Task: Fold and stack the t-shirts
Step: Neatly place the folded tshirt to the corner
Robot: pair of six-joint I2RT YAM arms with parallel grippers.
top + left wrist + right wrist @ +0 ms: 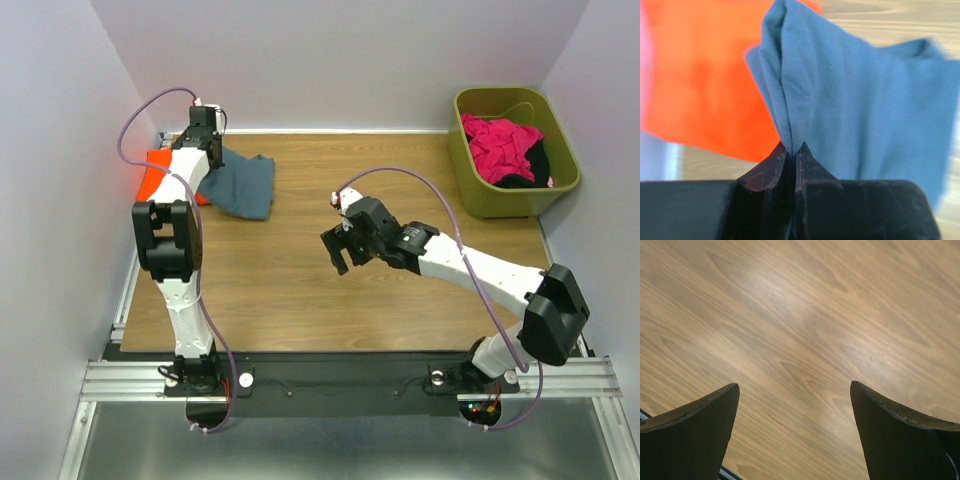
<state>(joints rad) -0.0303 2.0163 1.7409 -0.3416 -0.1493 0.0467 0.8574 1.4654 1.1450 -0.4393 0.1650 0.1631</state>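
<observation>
Left end effector (792, 148): fingers pinched almost together on raised fold of blue-grey t-shirt (248, 186), at far left corner of table (300, 300). Shirt folded, trailing from grip toward table middle. Orange t-shirt (154, 176) just beside it, against left edge; arm hides where the two meet. Right end effector (340, 250): fingers spread wide, holding nothing, over bare wood near table centre. Green bin (470, 190) at far right corner, pink and black clothes (500, 148) inside.

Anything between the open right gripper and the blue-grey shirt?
Nothing visible. Only bare table separates the right gripper from the blue-grey shirt, whose fold the left gripper pinches, near the orange shirt.
</observation>
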